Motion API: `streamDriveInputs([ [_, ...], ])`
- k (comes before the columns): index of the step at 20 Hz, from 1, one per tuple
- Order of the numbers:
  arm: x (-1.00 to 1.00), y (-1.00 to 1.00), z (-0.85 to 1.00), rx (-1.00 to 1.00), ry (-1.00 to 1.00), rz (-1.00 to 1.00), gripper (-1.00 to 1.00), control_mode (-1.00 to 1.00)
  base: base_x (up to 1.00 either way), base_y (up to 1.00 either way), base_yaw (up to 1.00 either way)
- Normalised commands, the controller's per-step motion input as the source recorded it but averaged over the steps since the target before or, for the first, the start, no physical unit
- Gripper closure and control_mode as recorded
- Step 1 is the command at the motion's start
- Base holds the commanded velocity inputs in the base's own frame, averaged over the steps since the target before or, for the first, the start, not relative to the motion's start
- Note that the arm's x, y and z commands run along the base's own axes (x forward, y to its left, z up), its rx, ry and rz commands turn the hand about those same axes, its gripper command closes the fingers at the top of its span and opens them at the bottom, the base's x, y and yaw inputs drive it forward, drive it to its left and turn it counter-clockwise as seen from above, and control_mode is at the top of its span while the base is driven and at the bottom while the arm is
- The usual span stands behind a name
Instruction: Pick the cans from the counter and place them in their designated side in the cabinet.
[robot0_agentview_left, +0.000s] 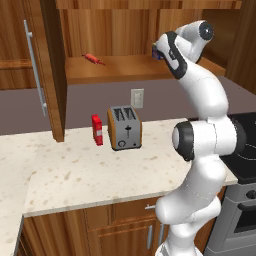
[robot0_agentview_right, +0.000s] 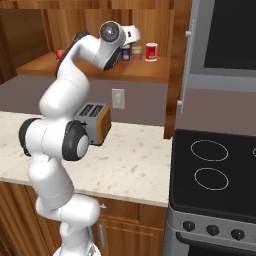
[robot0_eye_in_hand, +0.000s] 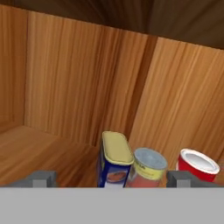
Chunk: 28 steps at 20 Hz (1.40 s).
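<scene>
three cans on the cabinet shelf, jaws wide and empty

two cans stand upright on the cabinet shelf (robot0_agentview_right: 150, 75), touching or nearly so: the blue can with the yellow top (robot0_eye_in_hand: 114, 159) and the grey-green-topped can (robot0_eye_in_hand: 148, 167). in the hand view both sit between the two dark fingertips (robot0_eye_in_hand: 41, 178) of the gripper (robot0_eye_in_hand: 109, 179), which stands spread wide with nothing in its hold; the tips flank the cans without touching. a red can (robot0_eye_in_hand: 197, 164) stands just beside the round can, near the cabinet's side wall. to the other side the shelf runs bare toward the back wall (robot0_eye_in_hand: 78, 87). below, the counter (robot0_agentview_left: 75, 175) carries a toaster (robot0_agentview_left: 125, 127) and a red carton (robot0_agentview_left: 97, 129).
</scene>
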Motion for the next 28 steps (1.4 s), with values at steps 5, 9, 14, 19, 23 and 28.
streamDriveInputs([
  [5,-0.57,0.0,0.0,0.0,-0.07,0.02,-1.0,-1.0,0.0,0.0,0.0],
  [9,-0.62,0.0,0.02,0.0,-0.01,0.01,-1.0,-1.0,0.0,0.0,0.0],
  [14,-0.65,0.0,0.06,0.0,0.0,0.02,-1.0,-1.0,0.0,0.0,0.0],
  [19,-0.71,0.04,0.04,0.0,0.0,0.01,-1.0,-1.0,0.0,0.0,0.0],
  [23,-0.71,0.08,0.02,0.0,0.01,0.01,-1.0,-1.0,0.0,0.0,0.0],
  [28,-0.71,0.11,0.0,0.0,0.01,0.0,-1.0,-1.0,0.0,0.0,0.0],
])
